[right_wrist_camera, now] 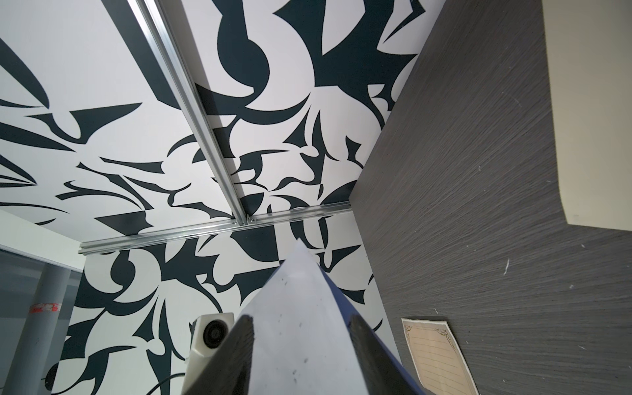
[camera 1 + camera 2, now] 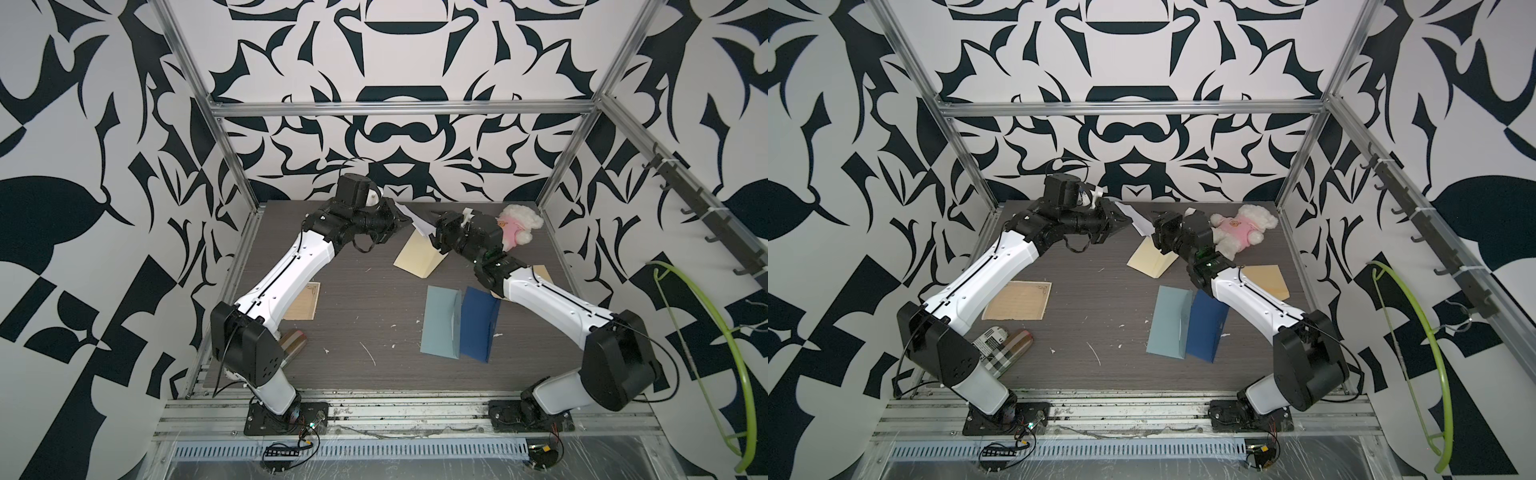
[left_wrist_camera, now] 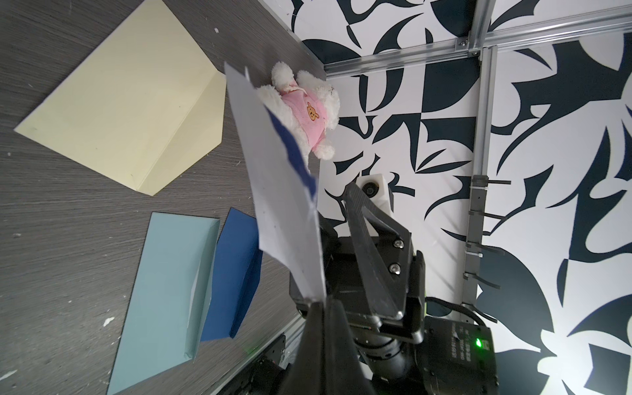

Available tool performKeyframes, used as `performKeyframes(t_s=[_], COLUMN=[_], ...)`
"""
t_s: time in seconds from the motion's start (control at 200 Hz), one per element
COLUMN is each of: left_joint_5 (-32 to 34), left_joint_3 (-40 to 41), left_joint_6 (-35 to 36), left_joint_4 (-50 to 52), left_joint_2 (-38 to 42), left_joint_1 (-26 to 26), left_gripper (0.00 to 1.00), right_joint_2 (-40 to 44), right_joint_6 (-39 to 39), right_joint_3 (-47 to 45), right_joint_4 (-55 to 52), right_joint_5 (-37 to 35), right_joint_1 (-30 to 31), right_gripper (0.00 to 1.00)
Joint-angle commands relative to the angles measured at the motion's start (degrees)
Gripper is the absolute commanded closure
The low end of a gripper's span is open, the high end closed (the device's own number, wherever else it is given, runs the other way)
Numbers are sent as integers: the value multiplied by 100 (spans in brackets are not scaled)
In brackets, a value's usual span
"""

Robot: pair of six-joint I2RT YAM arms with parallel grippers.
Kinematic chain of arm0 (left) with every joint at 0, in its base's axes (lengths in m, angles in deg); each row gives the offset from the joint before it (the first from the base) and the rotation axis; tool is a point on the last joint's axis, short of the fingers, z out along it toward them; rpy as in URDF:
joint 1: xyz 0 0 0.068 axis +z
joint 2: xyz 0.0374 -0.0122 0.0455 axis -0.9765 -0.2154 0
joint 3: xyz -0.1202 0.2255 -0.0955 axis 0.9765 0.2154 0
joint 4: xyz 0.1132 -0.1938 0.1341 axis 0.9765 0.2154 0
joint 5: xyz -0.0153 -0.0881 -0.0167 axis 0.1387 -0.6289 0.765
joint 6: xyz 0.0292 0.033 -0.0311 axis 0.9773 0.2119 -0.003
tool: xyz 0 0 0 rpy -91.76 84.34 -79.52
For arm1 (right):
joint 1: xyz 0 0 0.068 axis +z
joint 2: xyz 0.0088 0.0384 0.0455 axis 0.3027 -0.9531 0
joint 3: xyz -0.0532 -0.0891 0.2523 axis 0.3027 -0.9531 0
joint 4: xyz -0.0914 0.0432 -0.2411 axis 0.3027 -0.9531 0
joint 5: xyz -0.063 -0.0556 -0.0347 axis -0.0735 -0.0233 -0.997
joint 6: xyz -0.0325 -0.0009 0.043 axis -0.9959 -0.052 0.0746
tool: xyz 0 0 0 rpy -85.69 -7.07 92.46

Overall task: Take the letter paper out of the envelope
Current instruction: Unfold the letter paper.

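We are pinching one end of the white paper envelope [image 3: 284, 191], ragged navy-blue along one edge, in the tightly clamped left gripper [image 3: 321, 304]. We are holding it clear of the dark wood-grain table [image 2: 365, 320], we judge so that the right gripper [image 1: 302, 321] can take its other end. The right fingers [image 1: 244, 345] are standing apart on either side of it, not visibly pinching. The envelope is hanging over the table's far part, above a cream paper envelope [image 2: 415, 259]. Its long axis is running from gripper to gripper. We cannot tell whether any letter paper is showing.
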Motion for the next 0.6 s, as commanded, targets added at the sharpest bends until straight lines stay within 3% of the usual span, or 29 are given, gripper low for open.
performKeyframes(t_s=[0.0,0.595], left_joint_5=[-86,-87], left_joint_3=[43,121], left_joint_6=[28,56], left_joint_4=[-98,-152], left_joint_2=[-132,-199], left_joint_1=[-13,-13], left_gripper=[100,100], right_joint_2=[146,83], right_joint_6=[6,27], right_joint_3=[280,364], right_joint_4=[240,188], right_joint_5=[75,218], right_joint_1=[44,115], right_gripper=[54,64])
